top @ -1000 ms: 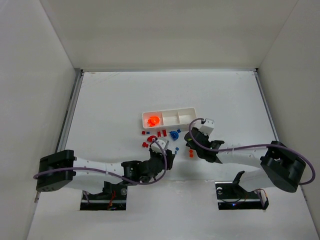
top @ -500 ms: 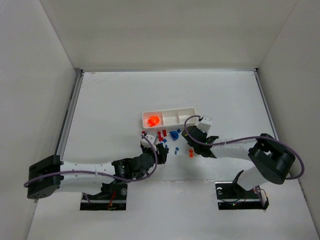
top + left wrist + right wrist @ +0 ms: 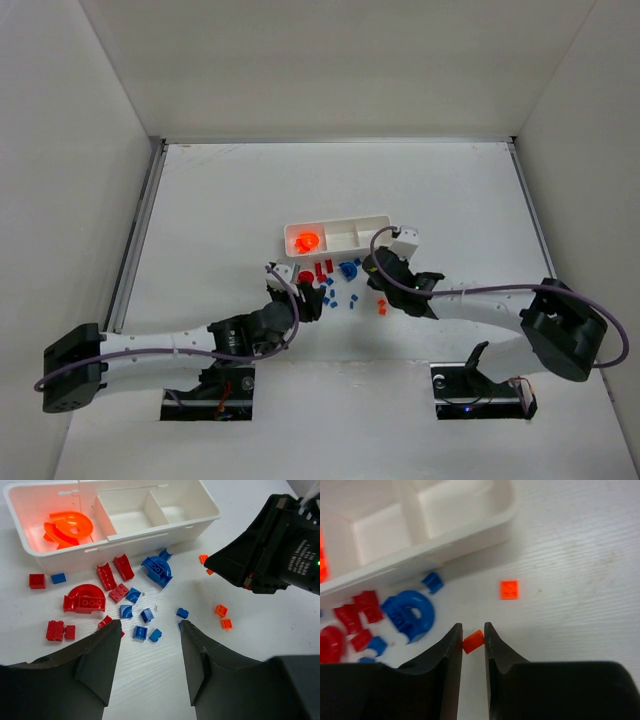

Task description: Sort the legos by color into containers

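Pinching 1 orange brick (image 3: 473, 641) between right gripper (image 3: 473, 630) tips. Just ahead and left of those tips: white tray (image 3: 470, 532), 3 compartments. Holding nothing in left gripper (image 3: 150, 624), jaws apart; red and blue legos (image 3: 156, 570) just ahead.

Tray (image 3: 165, 526) white. Red legos (image 3: 84, 599), blue legos (image 3: 156, 570), orange legos (image 3: 220, 611); round piece (image 3: 67, 527) in tray bright orange. Tabletop (image 3: 580, 570) white, fine grain lines. Left fingers (image 3: 97, 665) and right fingers (image 3: 445, 665) black; orange brick (image 3: 473, 641) between the latter. Cables (image 3: 480, 293) purple.
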You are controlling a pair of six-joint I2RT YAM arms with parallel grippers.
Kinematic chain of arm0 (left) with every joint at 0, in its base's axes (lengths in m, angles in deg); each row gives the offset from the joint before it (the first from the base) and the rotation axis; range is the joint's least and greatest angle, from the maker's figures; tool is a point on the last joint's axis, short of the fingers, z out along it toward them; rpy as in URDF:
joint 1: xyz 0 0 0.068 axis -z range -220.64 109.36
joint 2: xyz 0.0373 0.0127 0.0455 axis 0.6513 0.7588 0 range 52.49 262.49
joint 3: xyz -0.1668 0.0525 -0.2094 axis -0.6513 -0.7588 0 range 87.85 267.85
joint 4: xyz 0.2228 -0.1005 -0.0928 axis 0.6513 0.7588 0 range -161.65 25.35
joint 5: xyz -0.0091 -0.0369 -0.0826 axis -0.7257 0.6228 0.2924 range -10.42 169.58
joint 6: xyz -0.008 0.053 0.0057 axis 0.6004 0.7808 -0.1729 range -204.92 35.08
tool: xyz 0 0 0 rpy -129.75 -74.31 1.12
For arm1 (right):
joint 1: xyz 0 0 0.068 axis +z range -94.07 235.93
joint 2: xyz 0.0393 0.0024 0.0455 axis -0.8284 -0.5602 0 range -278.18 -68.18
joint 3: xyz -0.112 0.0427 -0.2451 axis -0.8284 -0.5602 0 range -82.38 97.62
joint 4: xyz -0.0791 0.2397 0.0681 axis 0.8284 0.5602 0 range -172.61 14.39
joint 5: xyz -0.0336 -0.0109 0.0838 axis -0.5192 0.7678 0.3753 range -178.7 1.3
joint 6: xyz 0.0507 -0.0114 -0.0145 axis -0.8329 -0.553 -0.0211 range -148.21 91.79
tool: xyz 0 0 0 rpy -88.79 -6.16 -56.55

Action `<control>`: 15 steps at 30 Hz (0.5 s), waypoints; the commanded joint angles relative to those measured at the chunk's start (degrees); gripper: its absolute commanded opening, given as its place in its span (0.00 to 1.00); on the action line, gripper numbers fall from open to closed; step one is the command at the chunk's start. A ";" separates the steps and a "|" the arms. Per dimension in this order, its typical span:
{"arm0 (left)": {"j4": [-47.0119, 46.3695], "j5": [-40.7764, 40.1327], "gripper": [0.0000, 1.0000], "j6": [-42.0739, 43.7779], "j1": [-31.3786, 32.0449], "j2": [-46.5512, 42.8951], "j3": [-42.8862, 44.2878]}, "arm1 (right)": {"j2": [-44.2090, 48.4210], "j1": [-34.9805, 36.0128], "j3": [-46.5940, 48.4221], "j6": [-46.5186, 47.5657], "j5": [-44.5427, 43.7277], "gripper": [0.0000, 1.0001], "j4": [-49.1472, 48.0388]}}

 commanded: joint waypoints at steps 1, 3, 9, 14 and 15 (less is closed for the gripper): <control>1.12 -1.08 0.48 -0.12 -1.54 -4.39 -1.52 | 0.79 3.09 8.00 4.82 5.36 0.17 -3.73; 1.82 -0.73 0.47 -0.21 -2.33 -6.59 -1.96 | -1.32 3.36 11.52 6.50 7.30 0.17 -5.32; 3.14 -1.08 0.44 -0.65 -1.89 -7.65 -3.28 | -15.20 3.36 26.73 11.69 13.54 0.18 -10.87; 3.58 -1.08 0.43 -0.92 -1.72 -9.14 -4.07 | -24.78 3.01 36.66 11.61 14.51 0.26 -10.60; 3.58 -1.08 0.43 -1.00 -1.63 -9.14 -4.07 | -25.15 2.92 37.11 11.60 14.08 0.30 -10.60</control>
